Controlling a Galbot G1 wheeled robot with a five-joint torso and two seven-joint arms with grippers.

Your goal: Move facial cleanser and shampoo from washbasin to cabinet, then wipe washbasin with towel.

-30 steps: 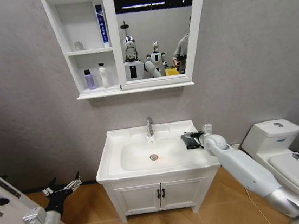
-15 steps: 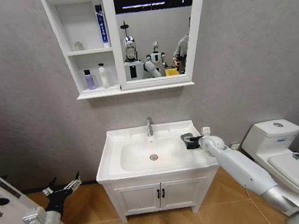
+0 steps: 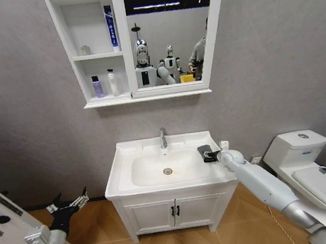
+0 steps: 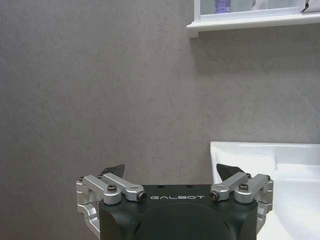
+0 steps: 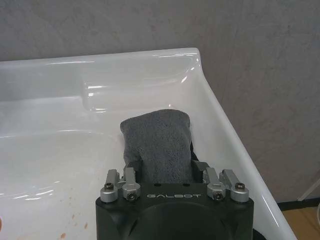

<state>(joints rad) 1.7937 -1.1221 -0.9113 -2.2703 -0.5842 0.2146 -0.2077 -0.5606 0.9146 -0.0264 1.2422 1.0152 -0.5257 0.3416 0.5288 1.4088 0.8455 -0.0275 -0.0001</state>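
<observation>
Two arms show: the right gripper [image 3: 212, 153] is closing on the towel [image 5: 157, 145], which lies on the washbasin [image 3: 125, 153] ledge at the right of the bowl, while the left gripper [image 3: 66, 206] hangs spread open, low at the near left.

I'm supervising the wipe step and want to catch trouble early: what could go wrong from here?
1. The right tool is closing on the towel on the washbasin deck near its outer right edge; a sideways stroke might push the cloth off.
2. Brownish spots sit in the bowl, away from the towel, so a deck-only wipe could miss them.
3. A stroke toward the tap might bump it.
</observation>
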